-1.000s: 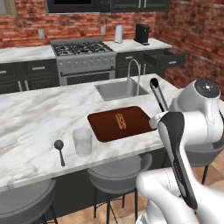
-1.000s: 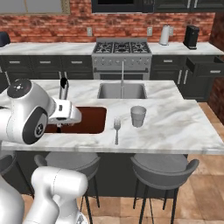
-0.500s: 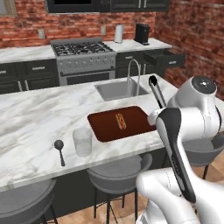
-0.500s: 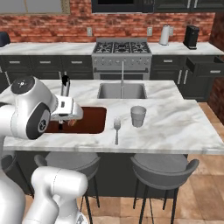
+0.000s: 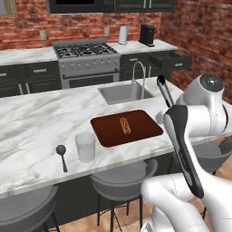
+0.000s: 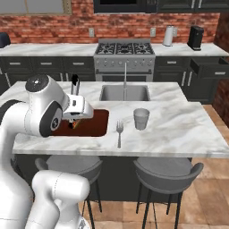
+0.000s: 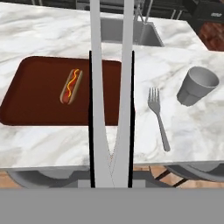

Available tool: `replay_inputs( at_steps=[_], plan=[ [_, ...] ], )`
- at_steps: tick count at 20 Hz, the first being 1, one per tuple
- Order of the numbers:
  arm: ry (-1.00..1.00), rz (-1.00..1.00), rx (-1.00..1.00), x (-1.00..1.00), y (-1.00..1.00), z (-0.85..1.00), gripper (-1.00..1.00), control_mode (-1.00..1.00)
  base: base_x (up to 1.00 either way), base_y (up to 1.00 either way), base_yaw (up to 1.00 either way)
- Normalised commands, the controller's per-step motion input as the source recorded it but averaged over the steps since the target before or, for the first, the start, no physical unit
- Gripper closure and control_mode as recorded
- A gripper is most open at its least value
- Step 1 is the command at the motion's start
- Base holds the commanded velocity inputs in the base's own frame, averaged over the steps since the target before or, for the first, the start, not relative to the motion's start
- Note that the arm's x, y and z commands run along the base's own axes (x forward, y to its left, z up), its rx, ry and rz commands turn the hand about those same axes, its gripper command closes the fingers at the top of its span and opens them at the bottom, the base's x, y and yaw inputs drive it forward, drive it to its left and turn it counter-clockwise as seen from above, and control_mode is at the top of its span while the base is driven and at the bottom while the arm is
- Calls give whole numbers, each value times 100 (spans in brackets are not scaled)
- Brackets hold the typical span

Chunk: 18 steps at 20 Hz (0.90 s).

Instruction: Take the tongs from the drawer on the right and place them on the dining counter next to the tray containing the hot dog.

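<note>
The gripper (image 7: pixel 111 181) is clamped on the tongs (image 7: pixel 110 87), which stick out from it above the near right edge of the tray (image 7: pixel 35 96). On the tray lies the hot dog (image 7: pixel 71 85). Right of the tray on the counter (image 7: pixel 183 131) lie a fork (image 7: pixel 158 118) and a cup (image 7: pixel 197 85). Beyond is the sink (image 5: pixel 124 92). Farthest back, the drawer (image 5: pixel 171 60) stands open.
</note>
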Motion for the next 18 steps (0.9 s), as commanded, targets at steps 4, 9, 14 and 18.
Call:
replay_inputs(
  at_steps=[4,9,14,18],
  plan=[
    [0,0,0,17,-39,0,100,-100,0,0,0],
    [0,1,0,13,-19,-4,100,-100,0,0,0],
    [0,3,0,21,-3,-15,100,-100,0,0,0],
    [0,5,-1,28,-10,-16,100,-100,0,0,0]
  ],
)
